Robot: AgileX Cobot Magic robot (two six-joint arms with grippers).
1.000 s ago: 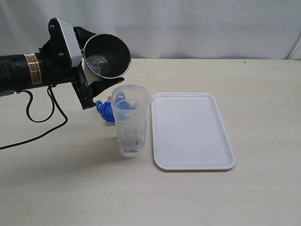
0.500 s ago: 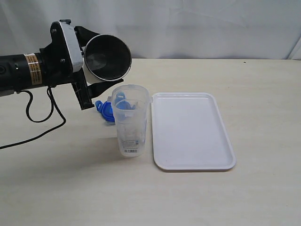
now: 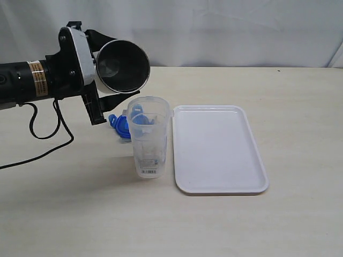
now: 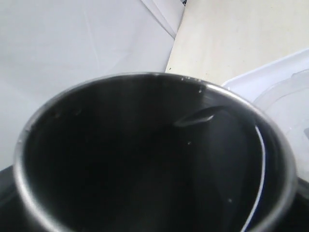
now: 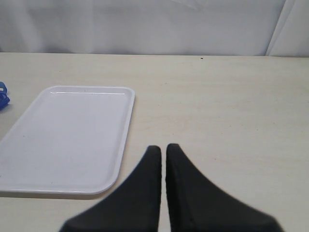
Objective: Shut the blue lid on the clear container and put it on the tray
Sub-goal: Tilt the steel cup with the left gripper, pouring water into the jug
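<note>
The clear container (image 3: pixel 150 136) stands upright and uncovered on the table, just left of the white tray (image 3: pixel 218 150). Behind the container, flat on the table, lies the blue lid (image 3: pixel 120 126). My left gripper (image 3: pixel 115 67) is shut on a steel cup (image 3: pixel 122 65), which it holds on its side above and behind the container's rim with the mouth facing outward. The cup's dark inside (image 4: pixel 145 159) fills the left wrist view. My right gripper (image 5: pixel 160 149) is shut on nothing, well above the table beside the tray (image 5: pixel 67 135); it does not show in the exterior view.
A black cable (image 3: pixel 48 134) from the left arm loops over the table's left part. A white curtain (image 3: pixel 225 27) hangs behind the far table edge. An edge of the blue lid (image 5: pixel 2 96) shows in the right wrist view.
The left gripper has rolled slightly with the steel cup. The container, lid, tray and right gripper have not moved.
</note>
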